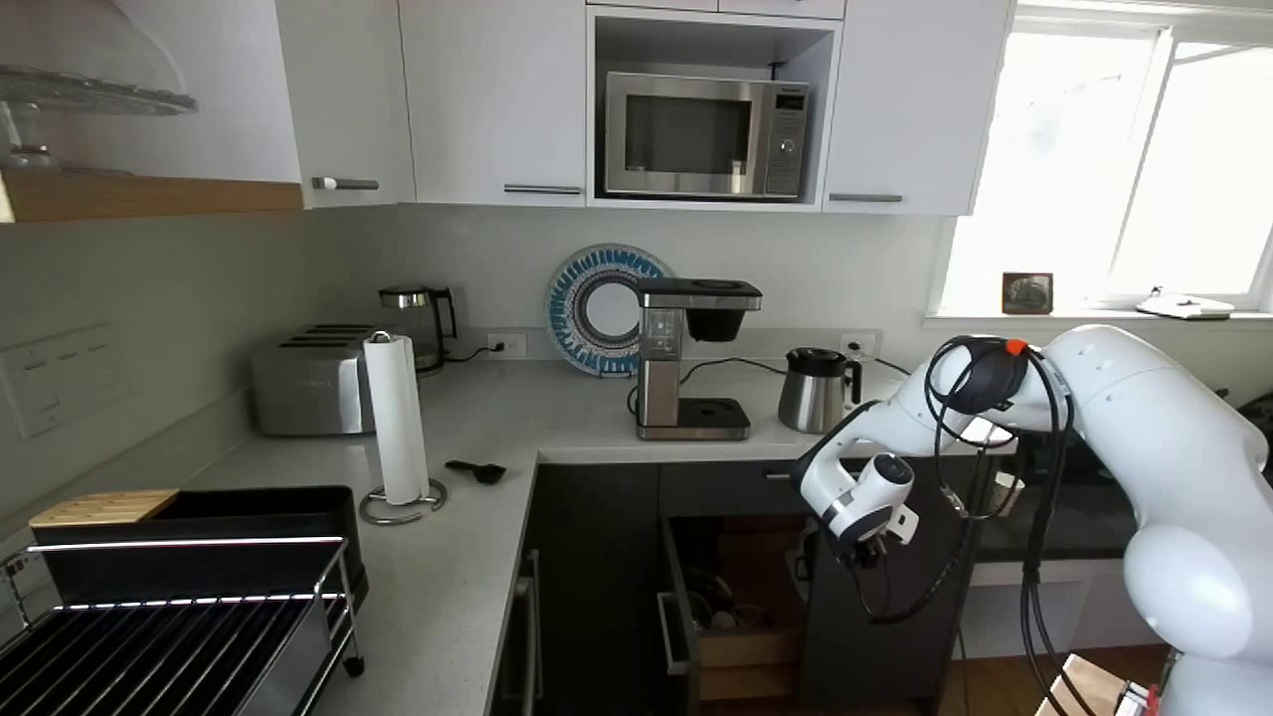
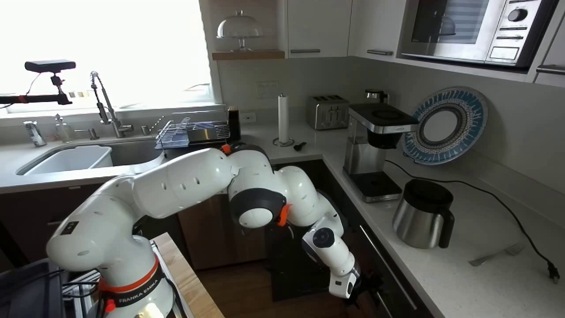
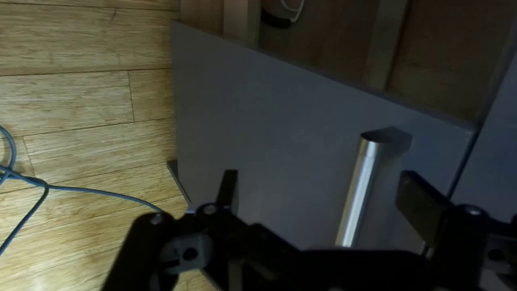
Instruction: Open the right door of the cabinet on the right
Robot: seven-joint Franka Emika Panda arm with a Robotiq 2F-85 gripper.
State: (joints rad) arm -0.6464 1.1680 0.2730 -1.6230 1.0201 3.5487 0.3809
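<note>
The right door [image 3: 250, 133], a flat dark charcoal panel, fills the middle of the wrist view and looks closed. On it sits a silver bar handle [image 3: 357, 198]; its lower end is hidden by the gripper body. My gripper [image 3: 319, 178] has its fingers spread wide, one on each side of the handle in the picture, with visible space to both. How far the fingertips stand from the panel I cannot tell. In an exterior view the gripper [image 1: 867, 557] hangs in front of the right door [image 1: 855, 661] of the dark cabinet [image 1: 721, 487], below the counter.
Left of that door, another dark panel [image 1: 683, 597] stands swung out, exposing wooden pull-outs [image 1: 751, 651]. Above runs the counter with a coffee maker [image 1: 661, 398] and a steel carafe [image 1: 816, 393]. A thin blue cable [image 3: 101, 192] lies on the wooden floor [image 3: 80, 97].
</note>
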